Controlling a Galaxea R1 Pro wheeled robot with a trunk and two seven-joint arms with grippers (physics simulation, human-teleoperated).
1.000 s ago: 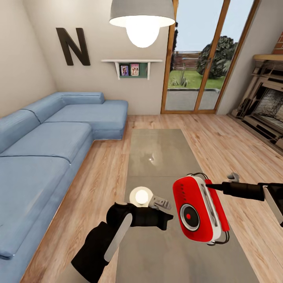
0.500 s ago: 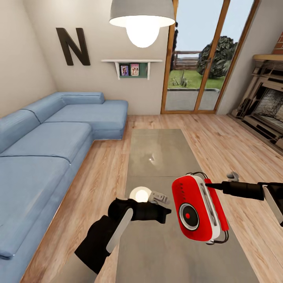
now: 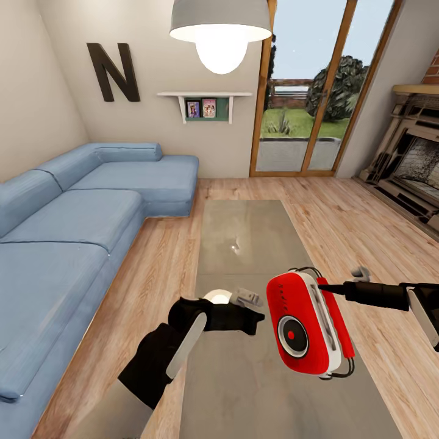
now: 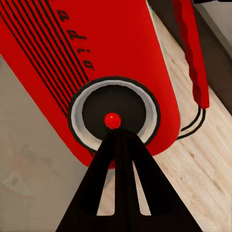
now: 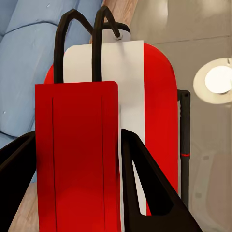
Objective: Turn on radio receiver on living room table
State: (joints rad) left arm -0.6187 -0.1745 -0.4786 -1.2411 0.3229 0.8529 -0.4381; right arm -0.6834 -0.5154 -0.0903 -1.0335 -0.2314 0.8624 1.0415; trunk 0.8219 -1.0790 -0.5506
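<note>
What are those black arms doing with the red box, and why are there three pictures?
A robot with two arms took these pictures, and everything is computer-made, like a game. The big picture comes from a camera on its head, looking into a living room with a blue sofa and a long shiny table. The other two come from cameras by each wrist. The red box is a radio. The right pincer holds it by its red handle strip, lifted above the table. The left pincer has its fingers together like a pointing finger, aimed at but still short of the little red button in the radio's round dial, probably to switch it on.
</note>
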